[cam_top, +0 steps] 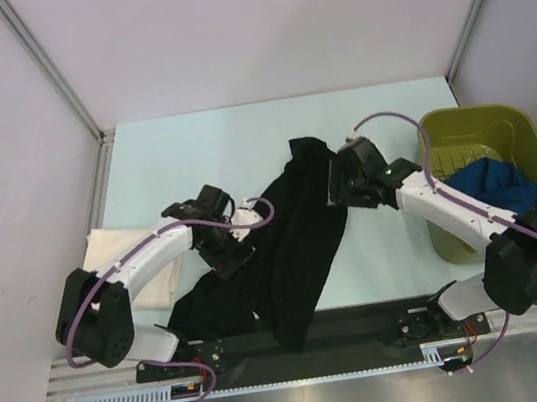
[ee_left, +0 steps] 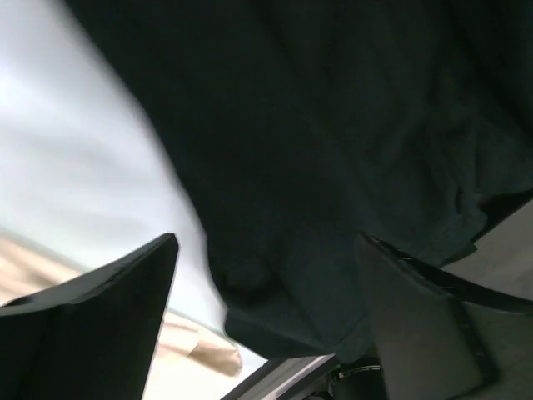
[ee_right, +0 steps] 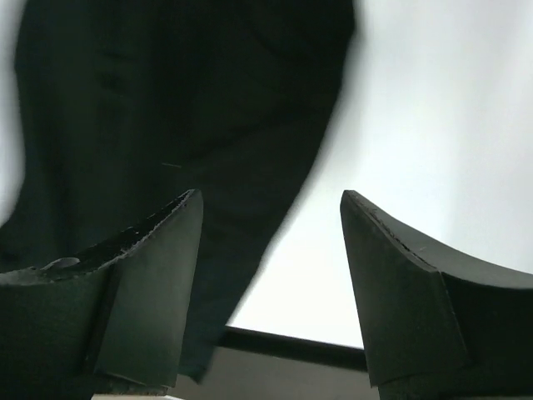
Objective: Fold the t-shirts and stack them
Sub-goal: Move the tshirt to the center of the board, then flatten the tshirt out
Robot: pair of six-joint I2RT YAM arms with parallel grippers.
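Left fingers (ee_left: 108,308): spread wide, gripping nothing, poised over the black t-shirt (cam_top: 296,247), which lies crumpled in a long diagonal heap across the middle of the bench (cam_top: 202,160). Right fingers (ee_right: 141,283): likewise wide and empty, above the same garment's far end. Cream t-shirt (cam_top: 119,249): flat at the bench's left side. Blue t-shirt (cam_top: 493,182): inside the green bin (cam_top: 532,136), right side.

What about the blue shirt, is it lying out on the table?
No, the blue t-shirt is bunched inside the olive-green bin at the right.

matt black cloth tee (cam_top: 296,247), glossy plastic bin (cam_top: 532,136)
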